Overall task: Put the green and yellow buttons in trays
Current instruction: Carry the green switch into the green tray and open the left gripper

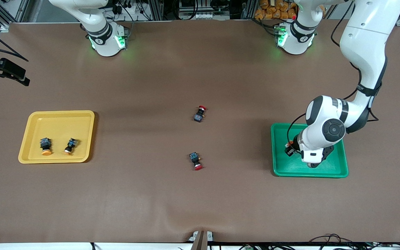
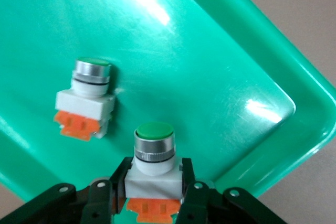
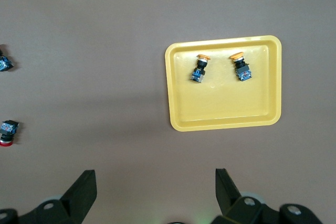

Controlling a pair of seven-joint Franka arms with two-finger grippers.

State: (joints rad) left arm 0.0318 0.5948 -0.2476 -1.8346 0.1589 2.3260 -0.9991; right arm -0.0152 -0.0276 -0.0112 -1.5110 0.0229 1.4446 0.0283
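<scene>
Nearest the front camera among the loose things is a red-capped button (image 1: 196,161), lying on its side on the brown surface (image 1: 200,201) about midway between the two trays. Its twin, a second red-capped button (image 1: 199,113), lies farther from that camera, well apart from it.

Toward the left arm's end sits the green tray (image 1: 283,166). Inside it, the left end effector (image 2: 155,195) is low in the tray with its fingers (image 2: 188,184) clamped on the white body of a green-capped button (image 2: 154,148), orange block at its base. A second green-capped button (image 2: 85,98) of the same make lies in the tray just beside it, apart from the fingers. From the front, the left arm's wrist covers most of this tray's contents.

Toward the right arm's end sits the yellow tray (image 1: 59,115). It holds two black-bodied buttons, one with an orange-yellow cap (image 1: 46,146) and its neighbour (image 1: 71,146) close by, not touching.

High over the bare surface hangs the right end effector (image 3: 152,192), waiting, its fingers spread wide apart with nothing between them.
</scene>
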